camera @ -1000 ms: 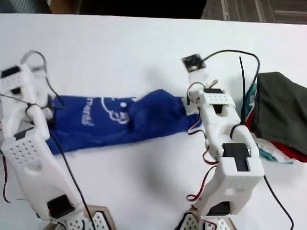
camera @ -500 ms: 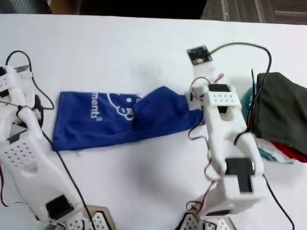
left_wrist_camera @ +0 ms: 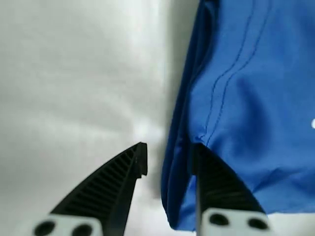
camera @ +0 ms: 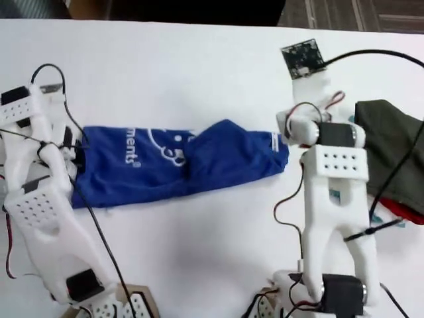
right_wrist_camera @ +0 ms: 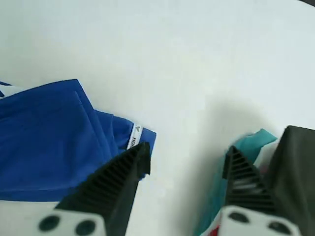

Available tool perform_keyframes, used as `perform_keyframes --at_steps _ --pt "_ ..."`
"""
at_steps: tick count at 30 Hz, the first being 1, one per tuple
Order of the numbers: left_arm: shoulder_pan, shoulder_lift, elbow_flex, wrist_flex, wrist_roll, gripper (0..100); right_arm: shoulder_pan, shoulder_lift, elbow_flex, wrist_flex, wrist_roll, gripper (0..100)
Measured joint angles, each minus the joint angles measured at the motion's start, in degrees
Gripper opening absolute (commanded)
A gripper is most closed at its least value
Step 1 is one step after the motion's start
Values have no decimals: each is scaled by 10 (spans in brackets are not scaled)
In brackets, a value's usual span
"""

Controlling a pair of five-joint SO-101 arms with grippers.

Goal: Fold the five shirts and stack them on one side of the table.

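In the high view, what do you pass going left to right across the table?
Left arm → blue shirt → right arm → pile of folded shirts, a dark green one on top.

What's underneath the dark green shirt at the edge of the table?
Under the dark green shirt, a teal layer and a red layer poke out at its edge. Everything further in is covered, so how many garments lie there is unclear.
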State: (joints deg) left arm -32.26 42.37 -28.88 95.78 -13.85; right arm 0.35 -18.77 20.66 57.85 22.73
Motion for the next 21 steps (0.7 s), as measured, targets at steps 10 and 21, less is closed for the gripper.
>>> perform_keyframes --at_steps 10,21 --pt "2 72 -14 -3 -27 184 66 -61 0 21 55 248" --pt "4 100 -115 53 -29 185 67 -98 0 81 69 248"
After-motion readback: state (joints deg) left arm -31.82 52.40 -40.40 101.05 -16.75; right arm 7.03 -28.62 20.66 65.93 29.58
